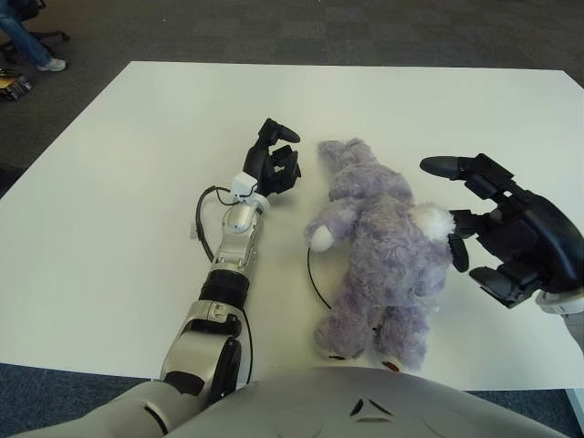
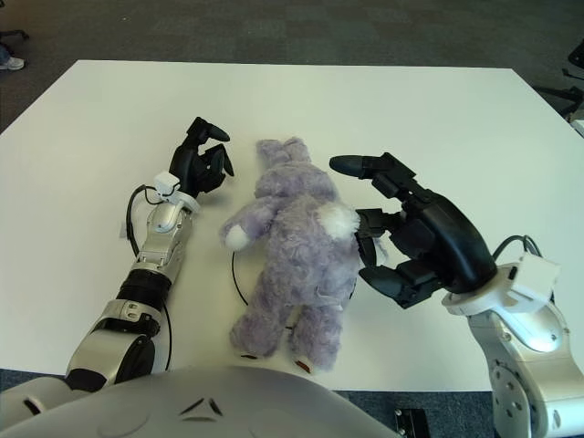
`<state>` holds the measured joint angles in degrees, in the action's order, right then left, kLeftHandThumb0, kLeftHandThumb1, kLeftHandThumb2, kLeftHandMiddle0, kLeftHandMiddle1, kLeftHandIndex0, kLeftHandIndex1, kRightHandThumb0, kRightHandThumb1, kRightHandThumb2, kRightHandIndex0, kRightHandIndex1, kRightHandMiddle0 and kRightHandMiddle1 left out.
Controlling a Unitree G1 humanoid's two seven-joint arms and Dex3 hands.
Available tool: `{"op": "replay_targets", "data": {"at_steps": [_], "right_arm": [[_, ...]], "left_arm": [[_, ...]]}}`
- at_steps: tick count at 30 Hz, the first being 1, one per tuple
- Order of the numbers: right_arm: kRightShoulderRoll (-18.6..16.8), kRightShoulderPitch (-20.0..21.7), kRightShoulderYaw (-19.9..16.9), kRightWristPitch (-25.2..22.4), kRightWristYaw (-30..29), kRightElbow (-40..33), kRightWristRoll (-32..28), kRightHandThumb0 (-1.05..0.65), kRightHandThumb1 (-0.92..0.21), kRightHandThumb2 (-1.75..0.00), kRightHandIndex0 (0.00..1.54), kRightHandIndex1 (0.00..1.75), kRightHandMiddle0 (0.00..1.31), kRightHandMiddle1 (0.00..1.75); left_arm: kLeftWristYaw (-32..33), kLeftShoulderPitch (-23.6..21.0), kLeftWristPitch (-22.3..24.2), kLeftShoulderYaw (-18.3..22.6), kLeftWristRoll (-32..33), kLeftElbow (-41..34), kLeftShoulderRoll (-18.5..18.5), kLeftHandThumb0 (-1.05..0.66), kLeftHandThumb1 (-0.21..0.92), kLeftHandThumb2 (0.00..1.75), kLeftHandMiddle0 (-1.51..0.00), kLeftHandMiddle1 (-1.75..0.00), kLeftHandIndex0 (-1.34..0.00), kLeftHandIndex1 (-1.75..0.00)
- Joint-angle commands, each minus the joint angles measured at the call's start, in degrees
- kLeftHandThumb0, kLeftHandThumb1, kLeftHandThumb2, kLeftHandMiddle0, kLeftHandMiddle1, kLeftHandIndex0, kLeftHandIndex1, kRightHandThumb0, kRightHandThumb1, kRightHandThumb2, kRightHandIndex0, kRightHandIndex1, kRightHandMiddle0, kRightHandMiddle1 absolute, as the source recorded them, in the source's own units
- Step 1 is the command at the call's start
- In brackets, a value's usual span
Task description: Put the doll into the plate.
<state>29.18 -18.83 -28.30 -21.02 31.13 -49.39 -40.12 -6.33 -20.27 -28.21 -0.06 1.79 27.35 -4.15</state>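
One doll (image 1: 379, 245), one plate (image 1: 313, 274), one table (image 1: 119, 182), two hands.

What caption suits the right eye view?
Right hand open beside the doll lying over the plate; left hand idle.

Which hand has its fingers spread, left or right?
The right hand: fingers splayed wide just right of the purple doll, holding nothing. The left hand sits on the doll's other side with fingers curled in.

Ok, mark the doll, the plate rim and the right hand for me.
doll (image 1: 388, 246): left eye view, on its furry belly.
plate (image 1: 310, 274): left eye view, on the dark rim showing left of the doll.
right hand (image 2: 388, 224): right eye view, between its spread fingertips.
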Motion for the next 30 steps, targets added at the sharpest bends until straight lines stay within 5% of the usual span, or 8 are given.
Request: {"op": "replay_targets", "data": {"at_steps": [1,6,8,10,14,18,30], "right_arm": [[2.90,1.18,-3.95,1.19,2.17,2.64,-2.63,-0.90,-0.71,-0.47,0.97,1.75,0.00,0.63],[4.83,2.13,-7.37,1.80,1.96,5.16,-2.20,-0.93,-0.75,-0.43,0.98,1.75,0.00,0.64],[6.33,1.36,-10.56,2.63,2.02,6.07,0.52,-0.93,-0.76,-0.42,0.68,1.75,0.00,0.60],[8.20,0.49,-13.66,3.24,1.87,6.38,4.18,-0.78,-0.54,-0.62,0.33,0.91,0.00,0.41],[12.72,-0.81,-17.84,3.28,1.20,5.64,13.47,-0.66,-0.35,-0.85,0.19,0.35,0.00,0.21],[17.43,-0.64,-20.90,2.14,1.65,5.50,20.10,-0.58,-0.26,-0.96,0.14,0.19,0.00,0.07],[17.26,-0.01,-21.34,1.15,2.61,4.78,21.43,-0.54,-0.22,-1.01,0.12,0.11,0.00,0.01]], "left_arm": [[0.02,2.51,0.28,0.08,0.35,1.00,0.09,-0.36,0.79,0.71,-0.90,-1.75,-0.27,-1.75],[0.07,2.56,0.08,-0.03,0.01,1.10,0.21,-0.36,0.79,0.71,-0.91,-1.75,-0.27,-1.75],[0.05,2.59,0.06,-0.06,-0.05,1.10,0.27,-0.36,0.79,0.71,-0.91,-1.75,-0.27,-1.75],[0.03,2.62,0.10,-0.09,-0.05,1.07,0.32,-0.36,0.79,0.71,-0.92,-1.75,-0.27,-1.75],[-0.07,2.87,0.23,-0.11,0.05,0.78,0.39,-0.36,0.79,0.71,-0.91,-1.75,-0.27,-1.75],[0.10,2.95,0.46,-0.12,0.01,0.57,0.33,-0.36,0.79,0.71,-0.92,-1.75,-0.27,-1.75],[0.05,3.14,0.86,-0.08,0.13,0.02,0.55,-0.36,0.79,0.71,-0.89,-1.75,-0.27,-1.75]]}}
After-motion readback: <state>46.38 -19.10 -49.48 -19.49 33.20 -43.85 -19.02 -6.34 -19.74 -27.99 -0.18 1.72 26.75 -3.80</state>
